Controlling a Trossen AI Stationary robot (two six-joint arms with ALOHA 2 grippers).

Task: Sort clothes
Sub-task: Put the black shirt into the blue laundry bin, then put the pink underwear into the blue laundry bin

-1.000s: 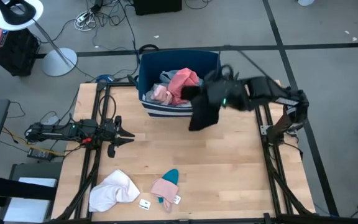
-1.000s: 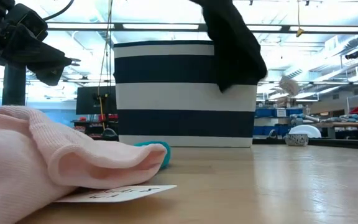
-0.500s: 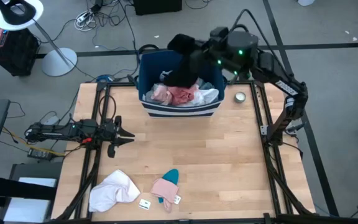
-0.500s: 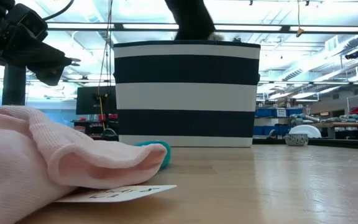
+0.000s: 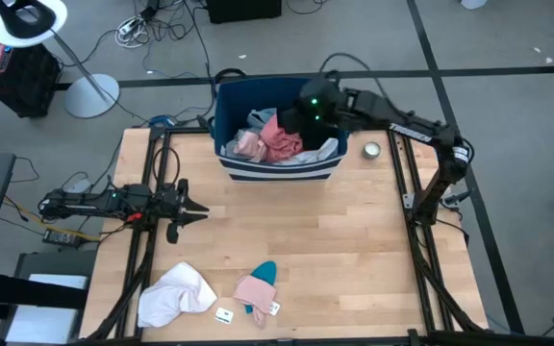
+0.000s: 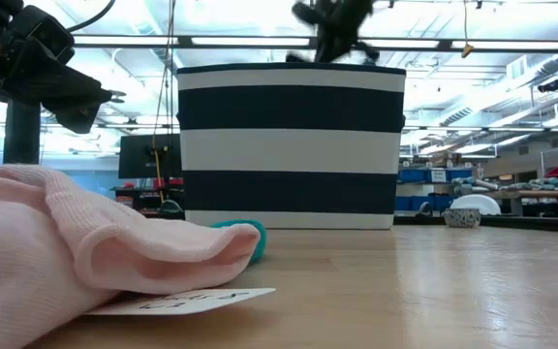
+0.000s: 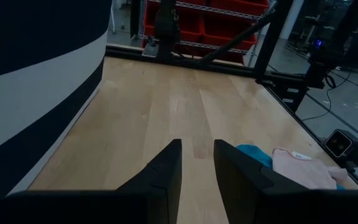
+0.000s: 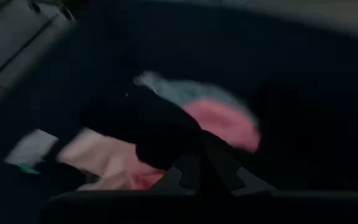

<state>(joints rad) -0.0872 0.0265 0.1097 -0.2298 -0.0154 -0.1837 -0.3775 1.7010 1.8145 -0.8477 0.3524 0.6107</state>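
Black garment: lies in the dark blue striped bin at the table's far edge, on top of a salmon-red piece and a pale pink piece; a light blue-grey piece shows beside them. The right gripper is over the bin's interior, right at the black garment. The right wrist view is blurred, but its fingers are still shut and have not yet let go of the cloth.

Unsorted items: a white garment, a pink garment and a teal piece lie near the front edge, the teal touching the pink, the white just beside.

Handling judgement: all are soft, light and limp; they will drape and drag. A pinch on a raised fold near the middle should serve best.

Left gripper: parked low over the table's left side, fingers a narrow gap apart, holding nothing.

A small metal tin stands just right of the bin.
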